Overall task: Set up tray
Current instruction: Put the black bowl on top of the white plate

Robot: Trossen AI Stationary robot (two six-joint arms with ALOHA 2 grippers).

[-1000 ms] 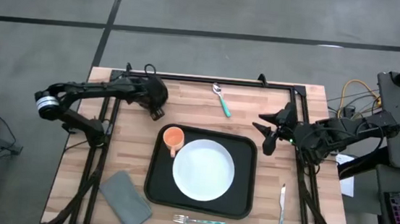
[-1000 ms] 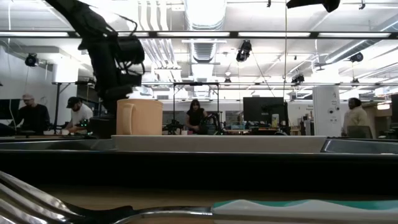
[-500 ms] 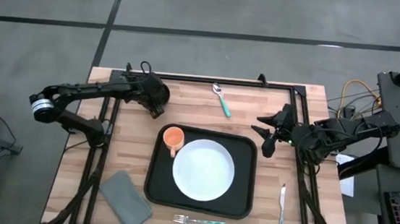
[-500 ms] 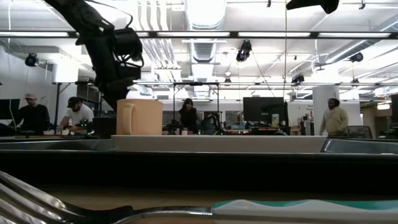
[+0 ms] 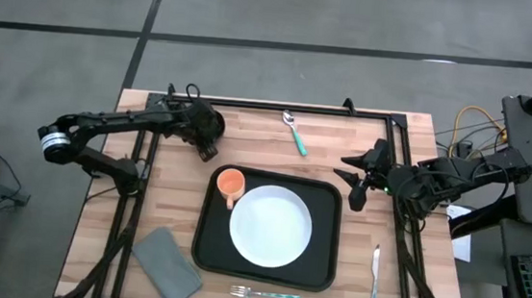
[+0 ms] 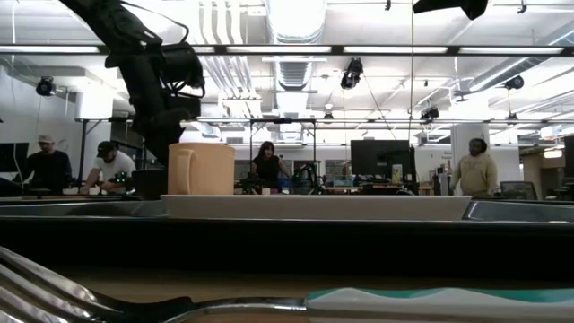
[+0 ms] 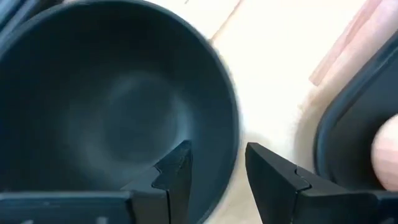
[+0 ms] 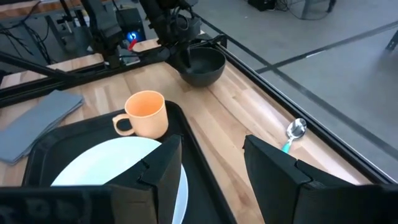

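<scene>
Overhead looks straight down, low camera skims tabletop level — both share the tray [image 5: 205, 223] [image 6: 269, 235].

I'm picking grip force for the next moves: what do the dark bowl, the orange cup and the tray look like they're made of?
Dark bowl: smooth matte, likely plastic or glazed ceramic; the left gripper straddles its rim. Orange cup: opaque, evenly coloured, with a moulded handle and soft sheen, probably plastic. Tray: black with a rounded raised rim and slight gloss, likely plastic.
</scene>
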